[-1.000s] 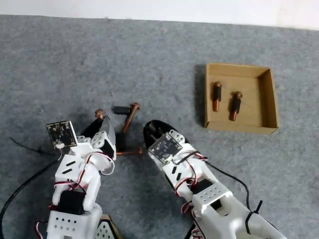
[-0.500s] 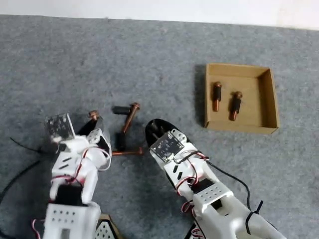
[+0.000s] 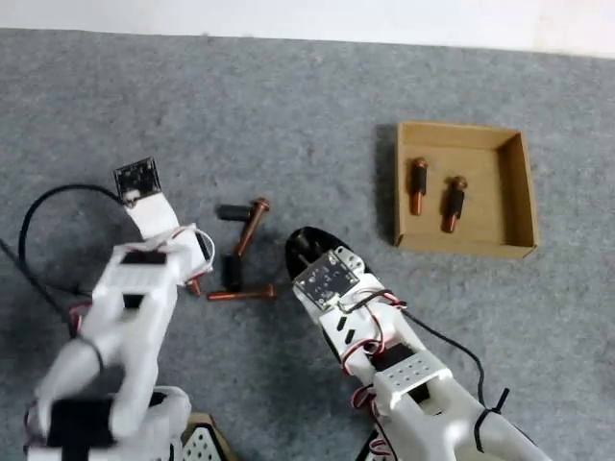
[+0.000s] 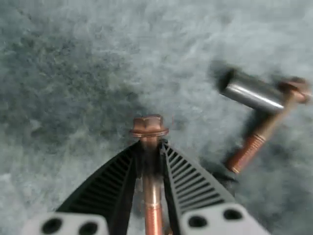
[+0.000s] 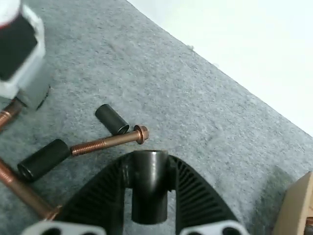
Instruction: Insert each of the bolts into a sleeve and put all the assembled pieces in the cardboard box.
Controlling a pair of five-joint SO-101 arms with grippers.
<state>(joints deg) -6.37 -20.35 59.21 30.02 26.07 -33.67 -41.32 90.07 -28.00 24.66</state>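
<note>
We see the cardboard box (image 3: 485, 158) on the right side of the table (image 3: 317, 96), open on top. Two assembled pieces lie in it side by side without touching, one (image 3: 418, 185) nearer its left wall and the other (image 3: 454, 203) near the middle. Each is a copper-coloured bolt with a black sleeve on its shank.

The left gripper (image 4: 149, 147) has its fingers pinched narrowly on a bare bolt (image 4: 148, 126), whose hex head pokes past the tips. The right gripper (image 5: 146, 161) clamps a black sleeve (image 5: 146, 193), open end outward.

Between the arms, well apart from the box, a loose sleeve (image 3: 231, 212) lies just beside the head of a loose bolt (image 3: 248, 229). That bolt's tip meets a second sleeve (image 3: 233, 272), which lies beside a second bolt (image 3: 240, 294).
</note>
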